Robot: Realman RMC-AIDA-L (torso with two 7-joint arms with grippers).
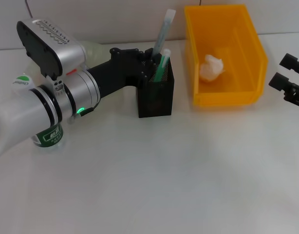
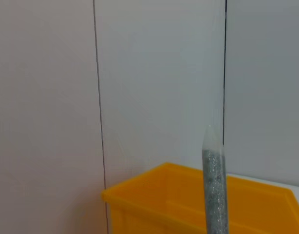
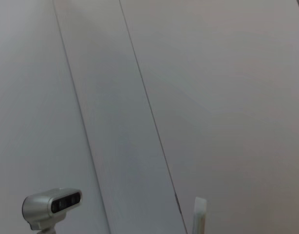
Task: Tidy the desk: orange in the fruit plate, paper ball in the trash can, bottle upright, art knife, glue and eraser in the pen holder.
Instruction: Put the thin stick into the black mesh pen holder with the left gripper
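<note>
The black mesh pen holder (image 1: 157, 95) stands mid-table with a tall grey translucent stick (image 1: 165, 28) and a green-and-white stick (image 1: 162, 66) in it. I cannot tell which is the glue or the art knife. My left gripper (image 1: 148, 66) is at the holder's left rim, next to the green stick. The grey stick (image 2: 215, 190) also shows in the left wrist view. The paper ball (image 1: 211, 67) lies in the yellow trash can (image 1: 227, 100). The bottle (image 1: 48, 136) stands under my left arm, cap (image 1: 21, 81) showing. My right gripper (image 1: 277, 71) is open at the right edge. The eraser is hidden.
The pale-green fruit plate (image 1: 98, 48) shows behind my left arm, mostly covered; a red sliver (image 1: 71, 72) shows there and may be the orange. The trash can (image 2: 188, 204) stands against a panelled wall. A camera is mounted on my left wrist.
</note>
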